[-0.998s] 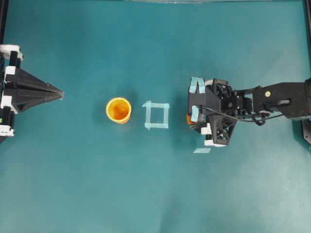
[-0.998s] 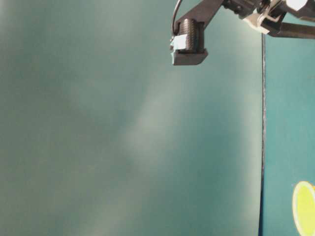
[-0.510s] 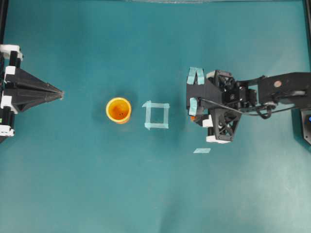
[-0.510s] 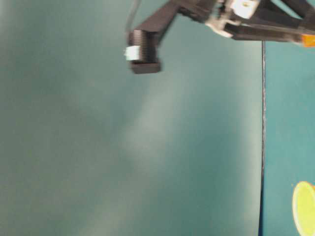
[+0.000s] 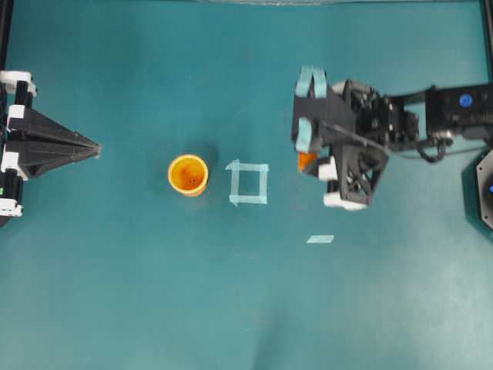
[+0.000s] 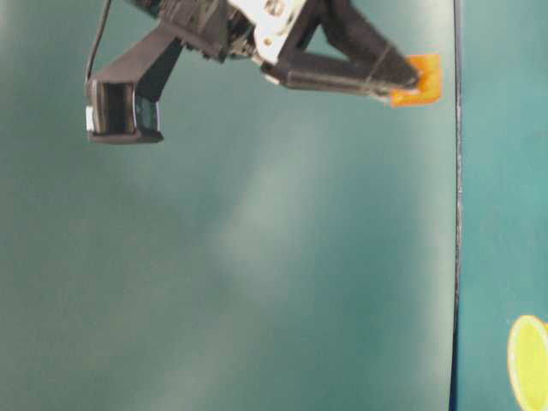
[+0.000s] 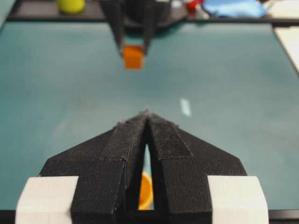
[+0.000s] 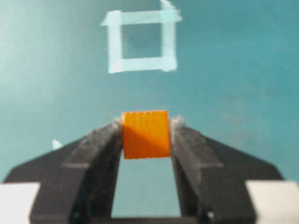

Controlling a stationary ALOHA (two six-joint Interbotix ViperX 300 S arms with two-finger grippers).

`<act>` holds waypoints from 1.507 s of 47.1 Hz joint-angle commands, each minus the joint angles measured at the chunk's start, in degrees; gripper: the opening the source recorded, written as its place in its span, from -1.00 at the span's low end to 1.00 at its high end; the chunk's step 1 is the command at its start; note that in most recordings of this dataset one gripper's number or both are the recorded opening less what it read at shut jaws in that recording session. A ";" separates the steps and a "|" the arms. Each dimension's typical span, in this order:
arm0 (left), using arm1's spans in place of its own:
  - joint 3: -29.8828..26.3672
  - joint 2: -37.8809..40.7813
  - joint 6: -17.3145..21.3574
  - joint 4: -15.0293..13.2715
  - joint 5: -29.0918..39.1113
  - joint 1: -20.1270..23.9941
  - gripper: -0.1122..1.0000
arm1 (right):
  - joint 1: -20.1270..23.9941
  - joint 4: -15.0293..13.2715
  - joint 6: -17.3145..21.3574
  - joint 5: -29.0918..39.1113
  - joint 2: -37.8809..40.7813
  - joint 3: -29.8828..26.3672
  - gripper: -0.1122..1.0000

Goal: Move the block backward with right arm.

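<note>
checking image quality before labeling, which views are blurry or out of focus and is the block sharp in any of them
Overhead view: sharp and evenly lit, but the block is mostly hidden under the right gripper. Table-level view: hazy, washed-out pale patch mid-frame. Left wrist view: the left gripper up close is sharp, the block soft. Right wrist view: soft throughout, the tape square blurred, the block clearest here.

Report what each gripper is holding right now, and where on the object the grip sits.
The right gripper holds the block, its fingertips pinching two opposite side faces, clear of the table. The left gripper is shut and holds nothing.
</note>
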 commanded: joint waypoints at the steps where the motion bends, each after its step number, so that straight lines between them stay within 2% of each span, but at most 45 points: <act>1: -1.76 0.26 -0.09 0.09 -0.18 0.00 -0.80 | -2.11 0.00 0.00 0.88 -0.35 -2.37 -0.08; 27: -2.02 0.18 -0.09 0.09 0.79 0.00 -0.80 | -19.86 -0.26 -0.97 0.44 0.09 -4.39 -0.08; 37: -2.11 0.26 -0.09 0.09 0.79 0.00 -0.80 | -25.49 -1.93 -0.97 0.26 1.58 -6.94 -0.08; 53: -2.20 0.18 -0.09 0.18 0.79 0.00 -0.80 | -29.18 -4.66 -0.97 0.26 6.33 -12.92 -0.08; 71: -2.37 0.18 -0.09 0.09 1.49 0.00 -0.80 | -31.90 -5.01 -0.97 -0.09 8.96 -15.73 -0.08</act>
